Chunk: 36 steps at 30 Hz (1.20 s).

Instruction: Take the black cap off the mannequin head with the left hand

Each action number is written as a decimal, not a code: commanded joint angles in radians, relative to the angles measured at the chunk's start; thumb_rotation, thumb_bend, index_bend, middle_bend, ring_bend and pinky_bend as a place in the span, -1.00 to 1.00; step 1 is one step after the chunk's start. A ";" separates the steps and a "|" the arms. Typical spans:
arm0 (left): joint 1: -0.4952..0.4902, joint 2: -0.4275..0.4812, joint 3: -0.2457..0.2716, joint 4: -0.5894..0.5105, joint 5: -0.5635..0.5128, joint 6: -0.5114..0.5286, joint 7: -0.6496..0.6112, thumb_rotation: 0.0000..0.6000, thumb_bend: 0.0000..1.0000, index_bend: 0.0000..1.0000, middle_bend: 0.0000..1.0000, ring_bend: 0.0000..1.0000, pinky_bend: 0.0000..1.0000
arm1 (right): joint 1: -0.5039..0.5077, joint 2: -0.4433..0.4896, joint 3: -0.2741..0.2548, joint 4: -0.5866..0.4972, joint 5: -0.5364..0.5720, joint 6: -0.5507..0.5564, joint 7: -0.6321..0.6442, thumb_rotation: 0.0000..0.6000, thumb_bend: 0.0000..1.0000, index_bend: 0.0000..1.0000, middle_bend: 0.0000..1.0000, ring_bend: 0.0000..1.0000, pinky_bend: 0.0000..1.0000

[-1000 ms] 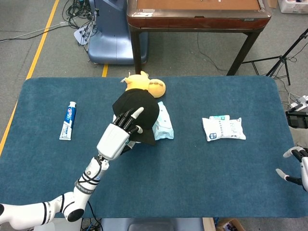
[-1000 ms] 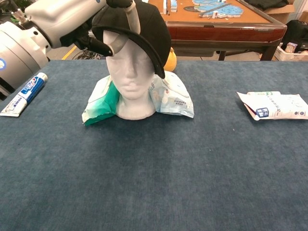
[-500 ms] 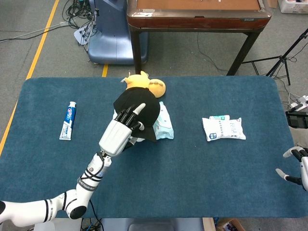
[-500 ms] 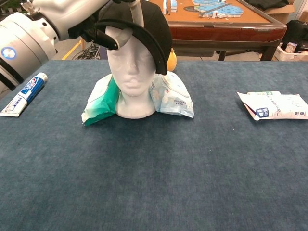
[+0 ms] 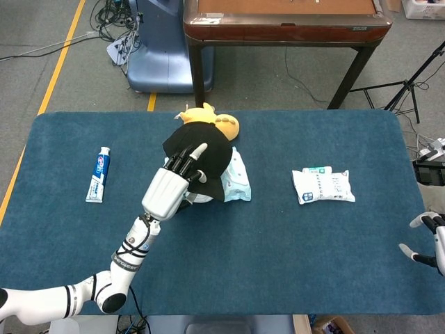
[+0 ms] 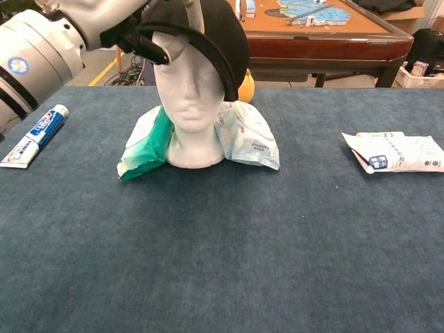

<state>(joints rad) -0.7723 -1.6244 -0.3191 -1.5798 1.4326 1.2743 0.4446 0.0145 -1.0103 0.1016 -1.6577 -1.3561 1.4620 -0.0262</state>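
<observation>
Table (image 5: 292, 243): broad and rectangular, covered in dark blue felt-like cloth with a fine nap. Everything I list below stands on it.

Mannequin head (image 6: 191, 104): white, smooth, matte, probably foam or plastic. It stands upright near the table's middle, wedged between two soft packs. I judge it light enough to tip if I drag sideways.

Left hand (image 5: 170, 188): white shell, dark fingers. I have it at the left edge of the cap's brim, fingers over the brim and the thumb hooked under it, so it is clamped on the cap.

Black cap (image 6: 218, 38): it sits on the mannequin head, tilted, with the brim lifted clear of the brow in the chest view. Soft woven cloth crown, stiffer curved brim. I expect it to weigh little, crumple at the crown and hold shape at the brim, so the brim edge is my best hold; lifting straight up seems safest.

Wipes packs (image 6: 250, 139): crinkled plastic film, one pale blue, one green, touching the neck on each side.

Yellow plush toy (image 5: 215, 122): rounded, just behind the head.

White pouch (image 5: 323, 186): flat, well to the right.

Toothpaste tube (image 5: 99, 174): slim, blue and white, well to the left.

Right hand (image 5: 427, 240): at the frame edge, empty, fingers apart.
</observation>
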 commanded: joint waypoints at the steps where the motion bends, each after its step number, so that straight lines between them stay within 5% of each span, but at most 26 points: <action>1: -0.005 -0.002 -0.006 0.013 -0.010 -0.002 -0.005 1.00 -0.05 0.39 -0.90 -0.93 -0.66 | 0.000 0.000 0.000 0.000 0.000 0.001 0.001 1.00 -0.86 -0.05 -0.23 -0.39 -0.26; 36: -0.077 0.007 -0.042 0.021 -0.139 -0.059 0.050 1.00 -0.06 0.39 -0.90 -0.93 -0.66 | -0.002 0.006 0.002 0.006 0.002 -0.001 0.027 1.00 -0.86 -0.05 -0.23 -0.39 -0.26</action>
<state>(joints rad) -0.8492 -1.6179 -0.3620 -1.5588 1.2935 1.2146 0.4947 0.0129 -1.0040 0.1033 -1.6516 -1.3539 1.4609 0.0006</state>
